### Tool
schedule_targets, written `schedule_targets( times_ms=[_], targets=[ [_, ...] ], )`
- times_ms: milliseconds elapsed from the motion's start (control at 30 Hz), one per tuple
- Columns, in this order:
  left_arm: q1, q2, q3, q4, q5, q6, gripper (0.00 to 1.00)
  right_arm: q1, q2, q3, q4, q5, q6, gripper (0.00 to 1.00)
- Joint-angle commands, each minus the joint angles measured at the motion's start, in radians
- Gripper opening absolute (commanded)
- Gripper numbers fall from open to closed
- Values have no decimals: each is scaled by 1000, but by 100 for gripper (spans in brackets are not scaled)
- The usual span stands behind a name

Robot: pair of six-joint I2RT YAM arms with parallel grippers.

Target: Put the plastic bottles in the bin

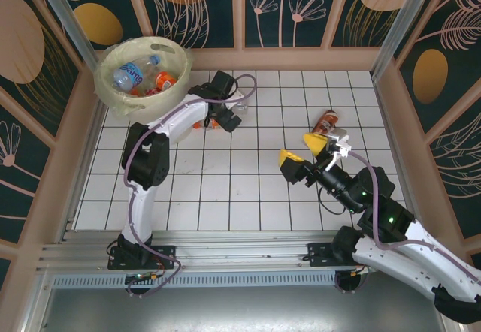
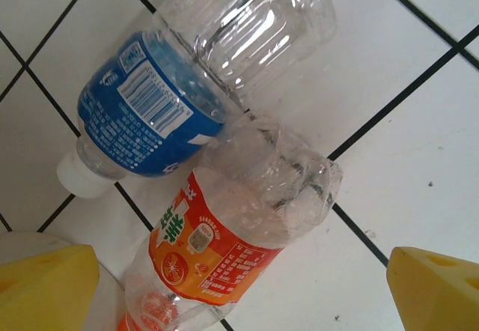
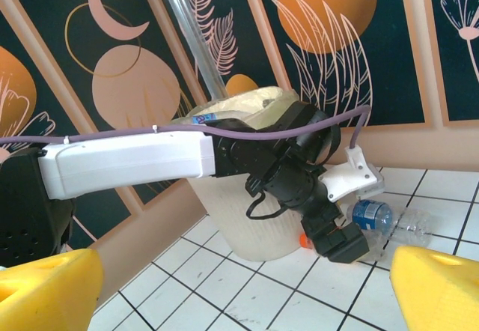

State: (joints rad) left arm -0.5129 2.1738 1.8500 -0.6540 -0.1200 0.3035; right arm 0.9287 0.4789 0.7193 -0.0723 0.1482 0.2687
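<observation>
Two arms stand at 6 o'clock of a white tiled table (image 1: 225, 189). Dark walls (image 1: 301, 1) painted with leaves and flowers close it in on three sides. Seen from the right wrist, the left arm (image 3: 127, 168) reaches across the front of the bin (image 3: 247, 222) and hides part of it.

One bin sits in the table's 10 o'clock corner. I can count at least two bottles inside it: a clear one with a blue label (image 1: 129, 73) and an orange one (image 1: 161, 83). Three more bottles lie on the tiles. Two of them lie side by side and touching, at 4 o'clock from the bin and near it. The third bottle (image 1: 325, 122) lies alone, at 2 o'clock from the middle of the table.

The bin is big, round and cream-white, with a pale yellow bag folded over its rim. Of the pair, the blue-label bottle (image 2: 150, 106) is clear with a white cap. The orange-label bottle (image 2: 224, 234) is clear and a bit crumpled. The third bottle has a red and orange label.

The left gripper (image 2: 241, 290) hangs right over the pair with its yellow fingers (image 2: 45, 290) spread wide, holding nothing. The right gripper (image 1: 302, 152) is at 7 o'clock from the third bottle and close to it. Its fingers are spread wide too, and they are empty.
</observation>
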Motion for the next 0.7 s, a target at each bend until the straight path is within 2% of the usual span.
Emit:
schedule_targets(
  times_ms=[0, 267, 400, 667],
  targets=[
    [-6, 43, 2, -28, -51, 7, 99, -8, -1, 2, 2, -20, 3, 99],
    [-6, 81, -14, -14, -83, -4, 95, -9, -8, 5, -12, -24, 6, 99],
    [-4, 97, -9, -14, -74, -7, 89, -10, -8, 8, -14, -24, 5, 99],
    [5, 130, 5, -24, -44, -33, 86, -10, -10, 6, -20, -25, 11, 99]
  ],
)
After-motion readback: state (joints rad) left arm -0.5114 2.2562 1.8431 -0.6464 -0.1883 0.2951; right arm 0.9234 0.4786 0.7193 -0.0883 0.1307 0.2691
